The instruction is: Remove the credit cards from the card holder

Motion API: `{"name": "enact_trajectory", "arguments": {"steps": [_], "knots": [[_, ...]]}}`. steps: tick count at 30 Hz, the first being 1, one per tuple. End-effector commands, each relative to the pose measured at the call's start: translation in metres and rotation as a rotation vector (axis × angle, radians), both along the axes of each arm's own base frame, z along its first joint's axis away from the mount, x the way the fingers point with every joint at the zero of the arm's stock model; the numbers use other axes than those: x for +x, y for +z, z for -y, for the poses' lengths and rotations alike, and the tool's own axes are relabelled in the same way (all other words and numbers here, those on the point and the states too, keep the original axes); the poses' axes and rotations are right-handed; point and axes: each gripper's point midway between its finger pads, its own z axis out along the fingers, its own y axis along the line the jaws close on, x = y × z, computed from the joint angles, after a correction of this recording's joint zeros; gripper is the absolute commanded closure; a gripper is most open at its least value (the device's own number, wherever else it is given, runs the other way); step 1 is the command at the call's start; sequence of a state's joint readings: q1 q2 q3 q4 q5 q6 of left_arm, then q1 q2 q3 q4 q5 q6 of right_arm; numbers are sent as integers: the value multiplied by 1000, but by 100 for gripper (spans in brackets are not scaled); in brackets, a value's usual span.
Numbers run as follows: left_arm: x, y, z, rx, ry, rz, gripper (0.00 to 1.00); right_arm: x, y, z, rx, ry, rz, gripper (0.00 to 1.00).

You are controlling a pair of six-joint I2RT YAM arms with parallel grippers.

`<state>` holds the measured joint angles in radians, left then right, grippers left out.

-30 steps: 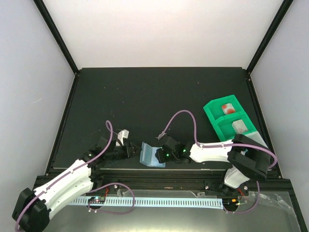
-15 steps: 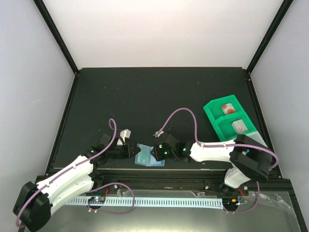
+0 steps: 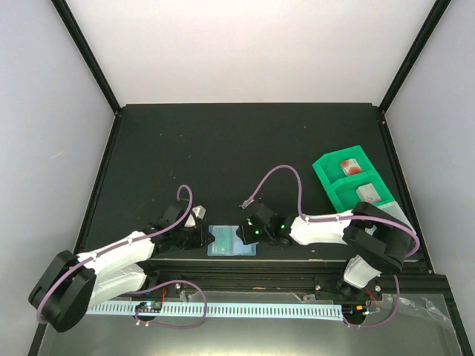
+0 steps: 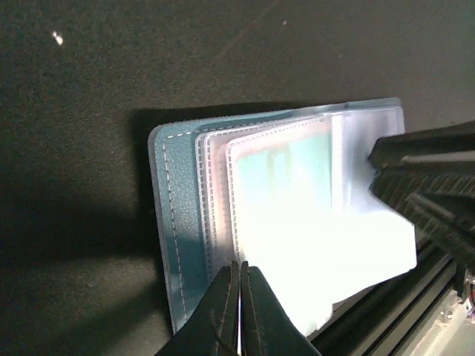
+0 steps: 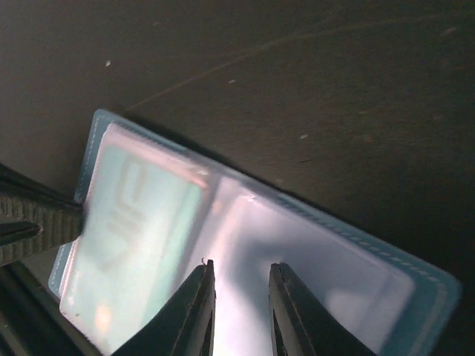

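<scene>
**Card holder point(image 3: 223, 245) open at the near edge, teal card point(image 4: 286, 178) on the left gripper's point(image 4: 239, 271) side**

The card holder lies flat and open at the near edge of the black table point(image 3: 245, 148). In the top view its long axis runs from 9 to 3 o'clock.

The left gripper sits at the holder's 9 o'clock end with its fingers pressed together over the edge. I cannot tell whether a sleeve leaf is caught between them. The right gripper point(image 5: 241, 267) hangs over the 3 o'clock panel, fingers narrowly parted above clear sleeve, and nothing shows between them.

The teal card is inside the 9 o'clock panel. It lies at about 9 o'clock from the right fingertips and 3 o'clock from the left ones, so the left gripper looks the nearer.

Farther off at 2 o'clock, the green compartment tray point(image 3: 323, 172) holds the red-blotched white card point(image 3: 349, 166) and the pale grey card point(image 3: 369, 194).
</scene>
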<state>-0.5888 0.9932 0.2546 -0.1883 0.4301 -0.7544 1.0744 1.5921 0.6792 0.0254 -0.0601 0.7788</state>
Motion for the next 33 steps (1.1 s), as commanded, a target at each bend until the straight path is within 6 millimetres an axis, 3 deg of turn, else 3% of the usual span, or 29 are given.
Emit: {"name": "enact_trajectory", "arguments": {"steps": [1,4,6,10,16,25,33], "knots": [[1,-4,5,-19,-28,21,95,13,-5,21,-25,-45,37,77],[-2,-5,7,-33,-37,6,95,14,-3,23,-19,-50,40,78],[-2,-3,7,-42,-28,6,88,12,1,20,1,-41,30,77],[1,10,9,-83,-8,36,80,4,16,8,87,-10,-3,78],[5,29,13,-142,18,75,75,-2,30,-2,157,-23,-63,77],[3,26,12,-148,17,71,64,-7,17,-12,148,-29,-134,77],[3,23,11,-142,23,75,62,-14,4,-21,122,-5,-172,77]]}}
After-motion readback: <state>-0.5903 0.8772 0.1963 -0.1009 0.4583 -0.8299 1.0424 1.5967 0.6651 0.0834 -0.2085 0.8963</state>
